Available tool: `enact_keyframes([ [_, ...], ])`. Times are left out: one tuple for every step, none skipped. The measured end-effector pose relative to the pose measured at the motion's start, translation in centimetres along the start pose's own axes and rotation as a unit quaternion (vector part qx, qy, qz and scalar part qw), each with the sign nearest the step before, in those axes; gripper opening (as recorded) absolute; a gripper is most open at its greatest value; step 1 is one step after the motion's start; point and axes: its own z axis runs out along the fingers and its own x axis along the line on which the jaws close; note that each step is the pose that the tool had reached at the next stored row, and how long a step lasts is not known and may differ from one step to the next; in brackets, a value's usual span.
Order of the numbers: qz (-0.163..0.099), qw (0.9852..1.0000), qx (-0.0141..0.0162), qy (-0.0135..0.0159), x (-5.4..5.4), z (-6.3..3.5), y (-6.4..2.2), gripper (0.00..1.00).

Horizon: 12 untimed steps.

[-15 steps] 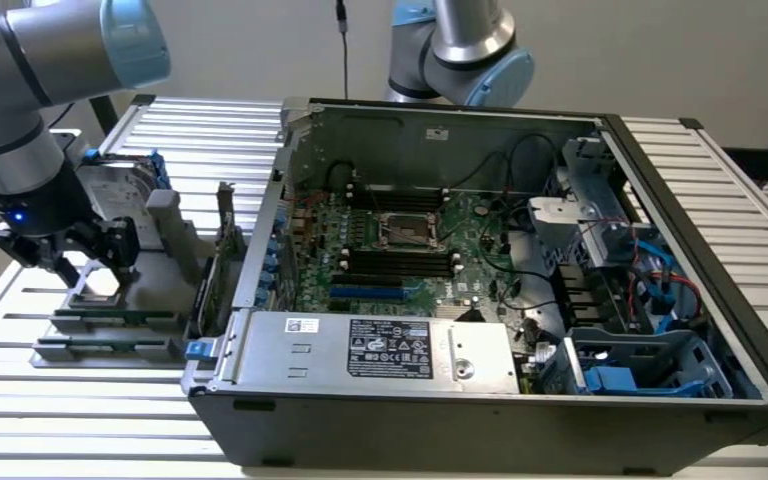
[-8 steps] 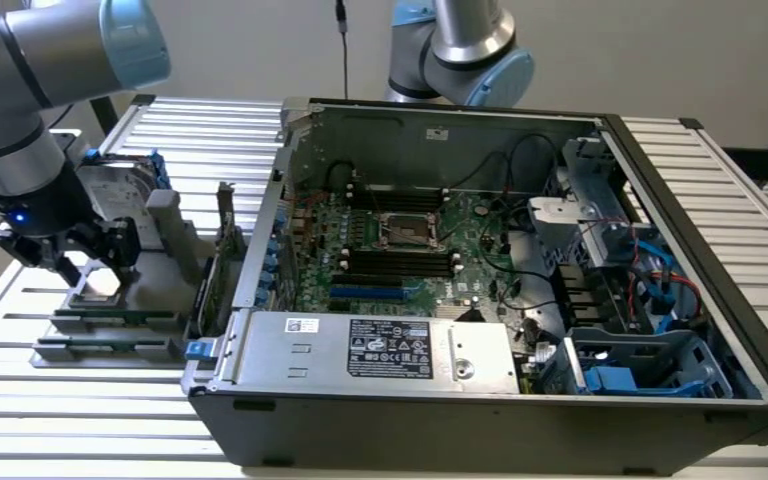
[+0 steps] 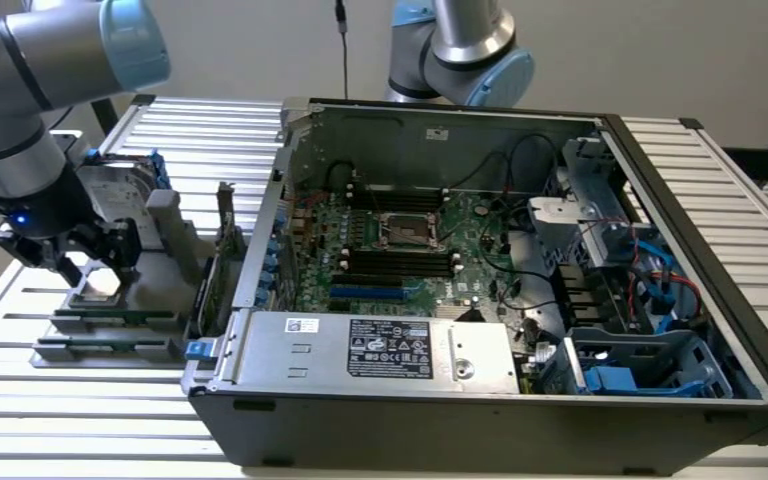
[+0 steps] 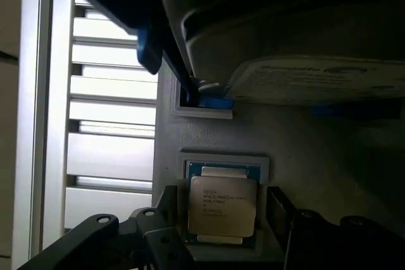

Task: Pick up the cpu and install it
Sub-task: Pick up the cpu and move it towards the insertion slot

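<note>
Presently we find the gripper [image 3: 80, 270] positioned low over the grey holder block [image 3: 157, 265], which lies on the slatted table [image 3: 37, 420] outside the open computer case [image 3: 491, 425]. We read the jaws as released: they stand spread, with one finger [image 4: 166, 222] on each side of the cpu [image 4: 221, 202]. We cannot tell whether the pads touch its edges. The cpu [image 3: 99, 288] lies flat directly between the jaws, metal top plate and printed lettering facing up, seated in a shallow square recess of the holder block [image 4: 209, 131]. Just beyond the jaws, on the same block, we see the hard drive [image 4: 316, 80] standing on edge in its blue bracket [image 4: 212, 101]. In the exterior view the hard drive [image 3: 111, 195] rises behind the gripper. Well apart from the jaws, toward the exterior view's right, the motherboard [image 3: 471, 255] lies inside the case, with its square socket [image 3: 408, 230] near the board's middle.
</note>
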Motion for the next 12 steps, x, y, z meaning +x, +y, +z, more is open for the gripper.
enact_keyframes([
  [0.000,1.0000,-0.0004,-0.0001,0.00,0.04,0.00,0.67],
  [0.000,1.0000,-0.0007,-0.0001,0.00,0.07,0.00,0.67],
  [0.000,1.0000,-0.0011,-0.0001,0.00,0.09,0.00,0.67],
  [0.001,1.0000,-0.0013,-0.0001,0.00,0.11,0.00,0.67],
  [0.001,1.0000,-0.0016,-0.0001,0.00,0.13,0.00,0.67],
  [0.001,1.0000,-0.0018,-0.0002,0.00,0.16,-0.01,0.67],
  [0.002,1.0000,-0.0019,-0.0002,-0.01,0.17,-0.01,0.67],
  [0.003,1.0000,-0.0020,-0.0002,-0.01,0.17,-0.01,0.67],
  [0.004,1.0000,-0.0020,-0.0003,-0.02,0.18,-0.01,0.67],
  [0.005,1.0000,-0.0020,-0.0003,-0.03,0.18,-0.02,0.67],
  [0.006,1.0000,-0.0020,-0.0004,-0.03,0.18,-0.02,0.67],
  [0.007,1.0000,-0.0020,-0.0004,-0.04,0.18,-0.03,0.67],
])
